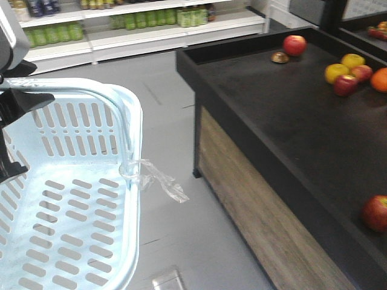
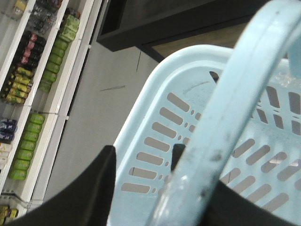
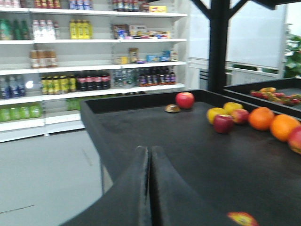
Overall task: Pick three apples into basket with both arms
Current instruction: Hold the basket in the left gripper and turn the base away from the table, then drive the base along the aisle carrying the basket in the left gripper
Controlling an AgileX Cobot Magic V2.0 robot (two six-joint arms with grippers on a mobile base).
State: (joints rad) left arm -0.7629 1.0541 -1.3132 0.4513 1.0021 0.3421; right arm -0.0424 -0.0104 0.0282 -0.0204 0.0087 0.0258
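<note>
Nearest on the left, grips the basket (image 1: 130, 130) by its handle (image 2: 221, 117) with the left gripper (image 2: 146, 157), black fingers (image 2: 89, 193) closed on either side of the pale blue bar. Hangs it beside the black table (image 1: 272, 121), apart from the table's edge, with a clear plastic strip (image 1: 158, 179) dangling from the rim.

On the right, presses the right gripper (image 3: 150, 150) fully closed, fingers flat together, pointing across the table top.

Just beyond, shows one red apple (image 1: 375, 212) lying close to the table's front edge. Farther back, clusters two red apples (image 1: 345, 84) with two yellow apples (image 1: 336, 72) and two oranges (image 1: 380, 78), touching or nearly so. Farthest on the table, shows a lone red apple (image 1: 294, 45) just beside a small brown object (image 1: 279, 57), near the back wall.

Behind everything, lines store shelves (image 1: 139, 24) with rows of bottles.
</note>
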